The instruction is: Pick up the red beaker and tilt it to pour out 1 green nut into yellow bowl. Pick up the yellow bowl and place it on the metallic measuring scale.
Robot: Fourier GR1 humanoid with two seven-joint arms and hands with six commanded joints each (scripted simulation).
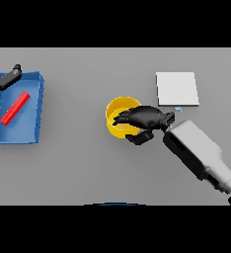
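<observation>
The yellow bowl [118, 114] is not yet gripped at its rim by the right hand [143, 118]; it should be kept level when carried to the measuring scale [176, 89].

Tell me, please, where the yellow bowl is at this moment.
In the head view the yellow bowl sits near the middle of the grey table, just left of the metallic scale, with the right hand over its right rim.
</observation>
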